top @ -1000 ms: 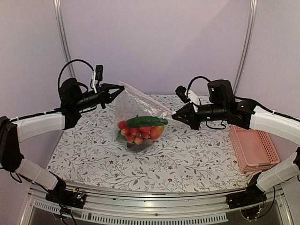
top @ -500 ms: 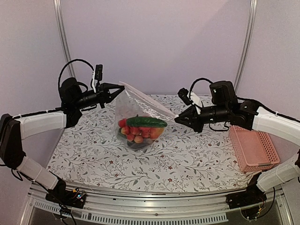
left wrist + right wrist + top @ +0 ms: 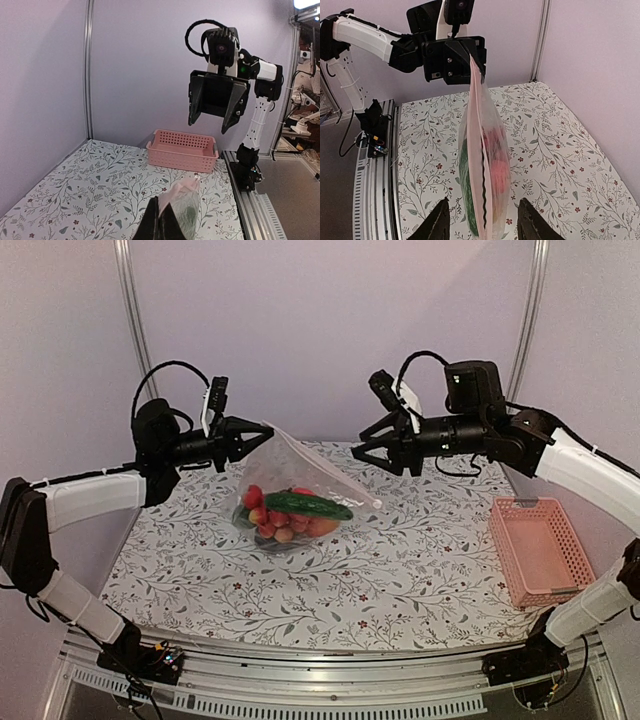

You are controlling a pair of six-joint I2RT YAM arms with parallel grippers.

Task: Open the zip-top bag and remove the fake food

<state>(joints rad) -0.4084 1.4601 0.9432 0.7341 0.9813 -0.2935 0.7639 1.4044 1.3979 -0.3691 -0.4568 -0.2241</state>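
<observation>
The zip-top bag (image 3: 305, 472) hangs by its top left corner from my left gripper (image 3: 264, 429), which is shut on that corner. Its bottom hangs above the table with the fake food (image 3: 292, 514) inside: red round pieces, an orange one and a long green one. The zip edge slants down to a free right corner (image 3: 375, 502). My right gripper (image 3: 366, 453) is open above and to the right of that corner, touching nothing. In the right wrist view the bag (image 3: 483, 150) shows a narrow slit along its zip edge, below the open fingers (image 3: 441, 223). The left wrist view shows the pinched bag (image 3: 188, 202).
A pink mesh basket (image 3: 540, 552) stands at the table's right edge and also appears in the left wrist view (image 3: 182, 150). The flower-patterned tablecloth (image 3: 200, 580) covers the table. Metal frame posts (image 3: 128, 310) stand at the back corners.
My right gripper has opened, let go of the bag's right corner and risen up and slightly to the left. The bag has sagged at its free corner, still held by the left gripper.
</observation>
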